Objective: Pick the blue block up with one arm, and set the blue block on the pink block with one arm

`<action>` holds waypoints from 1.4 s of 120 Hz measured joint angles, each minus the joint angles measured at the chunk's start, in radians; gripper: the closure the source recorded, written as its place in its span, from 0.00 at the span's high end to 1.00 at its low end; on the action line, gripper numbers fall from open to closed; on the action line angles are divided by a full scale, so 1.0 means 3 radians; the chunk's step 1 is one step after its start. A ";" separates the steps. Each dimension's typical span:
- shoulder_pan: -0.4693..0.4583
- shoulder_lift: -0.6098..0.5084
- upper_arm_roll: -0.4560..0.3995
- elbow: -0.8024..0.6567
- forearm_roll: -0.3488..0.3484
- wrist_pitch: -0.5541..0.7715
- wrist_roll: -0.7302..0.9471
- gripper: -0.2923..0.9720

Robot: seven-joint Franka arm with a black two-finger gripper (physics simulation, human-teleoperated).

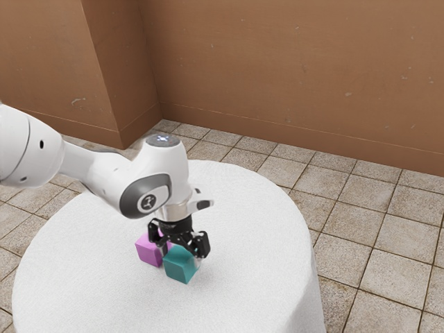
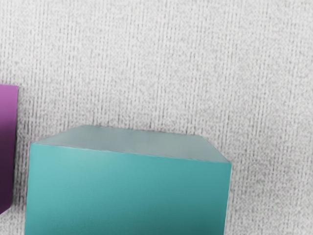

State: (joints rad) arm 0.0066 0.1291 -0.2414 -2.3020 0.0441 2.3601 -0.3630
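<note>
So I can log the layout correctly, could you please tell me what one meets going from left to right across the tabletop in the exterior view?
Going rightward: pink block → blue block → bare stretch of the table. The arm hangs over both blocks, so I leave it out.

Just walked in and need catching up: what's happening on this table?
A single robot arm has its tool low over the blue block on the round white table. The pink block sits close beside it, toward the exterior view's left. Stacking hasn't happened yet: the blue block is not on the pink one.
</note>
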 joint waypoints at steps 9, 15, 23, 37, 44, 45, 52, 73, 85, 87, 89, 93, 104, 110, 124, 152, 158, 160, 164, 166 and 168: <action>-0.0001 0.0074 0.0002 0.0052 0.0016 0.0005 -0.0019 0.77; 0.0001 0.0139 0.0005 0.0089 0.0026 0.0008 -0.0030 0.77; 0.0001 0.0204 0.0033 0.0125 0.0038 0.0011 -0.0043 0.77; 0.0008 0.0246 0.0069 0.0152 0.0057 0.0014 -0.0063 0.74; 0.0006 0.0250 0.0072 0.0155 0.0074 0.0015 -0.0073 0.71; 0.0006 0.0250 0.0072 0.0155 0.0076 0.0015 -0.0074 0.70; 0.0005 0.0252 0.0073 0.0155 0.0088 0.0016 -0.0083 0.65; 0.0005 0.0302 0.0072 0.0176 0.0136 0.0018 -0.0113 0.57; 0.0005 0.0327 0.0070 0.0210 0.0160 0.0019 -0.0133 0.53; 0.0004 0.0327 0.0069 0.0212 0.0164 0.0019 -0.0137 0.53; 0.0004 0.0323 0.0069 0.0213 0.0169 0.0019 -0.0140 0.53; 0.0004 0.0308 0.0069 0.0213 0.0178 0.0019 -0.0148 0.52; 0.0004 0.0203 0.0068 0.0201 0.0209 0.0008 -0.0167 0.52; 0.0004 0.0139 0.0068 0.0192 0.0226 -0.0005 -0.0177 0.52; 0.0004 -0.0001 0.0064 0.0186 0.0283 -0.0064 -0.0193 0.52; 0.0073 -0.0155 0.0076 0.0191 0.0325 -0.0216 -0.0109 0.52; 0.0130 -0.0187 0.0077 0.0197 0.0327 -0.0251 -0.0073 0.52; 0.0147 -0.0198 0.0077 0.0200 0.0328 -0.0263 -0.0061 0.52; 0.0175 -0.0212 0.0077 0.0205 0.0329 -0.0287 -0.0038 0.52; 0.0187 -0.0217 0.0077 0.0207 0.0329 -0.0297 -0.0026 0.52; 0.0198 -0.0219 0.0077 0.0208 0.0330 -0.0307 -0.0014 0.52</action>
State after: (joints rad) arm 0.0660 0.0633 -0.2184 -2.2396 0.1429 2.2679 -0.3673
